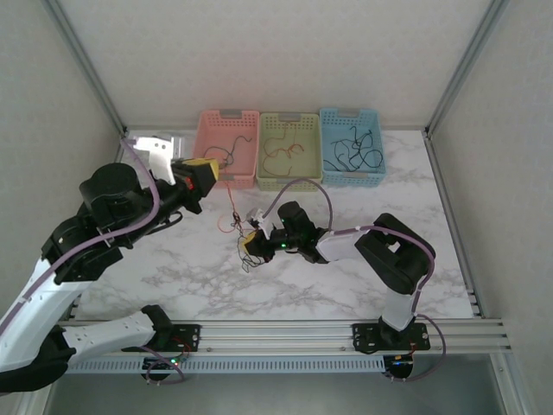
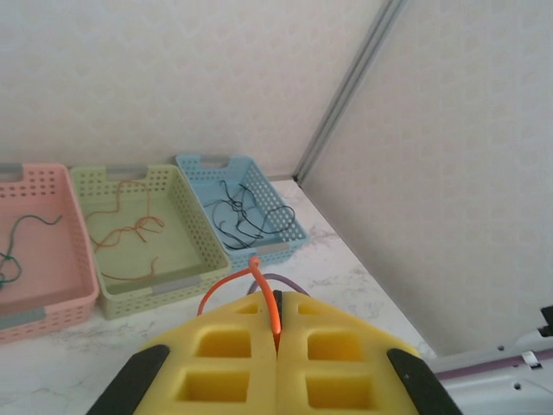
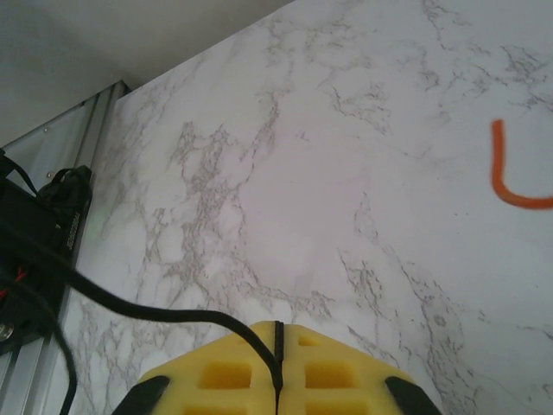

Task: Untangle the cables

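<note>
Plainly, an orange cable (image 2: 276,309) is pinched between the closed jaws of the left gripper (image 1: 204,180), raised above the marble table (image 1: 363,277). A black cable (image 3: 147,304) is clamped by the closed right gripper (image 3: 276,333) just above the table. Other cables (image 1: 354,151) are spread among the pink basket (image 1: 251,177), green basket (image 1: 289,183) and blue basket (image 1: 354,180).

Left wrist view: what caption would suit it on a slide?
Left pincer shut on an orange cable, blue basket behind.
</note>
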You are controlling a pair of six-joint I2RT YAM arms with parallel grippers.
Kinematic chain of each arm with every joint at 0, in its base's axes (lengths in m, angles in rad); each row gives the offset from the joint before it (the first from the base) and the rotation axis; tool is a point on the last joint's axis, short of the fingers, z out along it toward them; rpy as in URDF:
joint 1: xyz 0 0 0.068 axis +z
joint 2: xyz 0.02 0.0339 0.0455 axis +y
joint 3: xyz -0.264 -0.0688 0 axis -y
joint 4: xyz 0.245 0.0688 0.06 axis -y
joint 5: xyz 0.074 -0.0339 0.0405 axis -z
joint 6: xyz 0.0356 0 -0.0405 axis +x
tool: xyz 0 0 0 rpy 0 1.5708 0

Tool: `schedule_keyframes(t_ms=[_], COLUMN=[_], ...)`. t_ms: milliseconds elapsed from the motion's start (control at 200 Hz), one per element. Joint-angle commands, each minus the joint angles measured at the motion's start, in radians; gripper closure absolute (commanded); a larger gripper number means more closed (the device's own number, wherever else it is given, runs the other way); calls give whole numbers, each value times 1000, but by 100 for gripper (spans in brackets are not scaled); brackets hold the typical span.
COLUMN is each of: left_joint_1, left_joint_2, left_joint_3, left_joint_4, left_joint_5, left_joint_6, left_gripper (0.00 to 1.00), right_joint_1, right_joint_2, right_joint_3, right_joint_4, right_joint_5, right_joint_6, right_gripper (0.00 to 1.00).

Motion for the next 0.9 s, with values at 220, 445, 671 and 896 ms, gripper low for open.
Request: schedule_keyframes(t_ms=[220, 445, 671, 896], left_joint_1=[3, 3, 2, 3], left_joint_2=[-95, -190, -252, -124], left_joint_3=[33, 48, 42, 130], left_joint_4=[-108, -111, -72, -143], left_joint_5=[-458, -759, -685, -419], left_joint_6=[122, 205, 239, 226], left_gripper=[100, 100, 100, 100], right_joint_1=[-38, -186, -225, -225], right_joint_2=[-48, -80, -58, -125], right_joint_3=[-105, -237, -257, -289], right_joint_4=[46, 208, 256, 229], right_joint_5=[137, 350, 342, 370], right_joint_6=[66, 287, 349, 338], right_gripper=[100, 100, 100, 100])
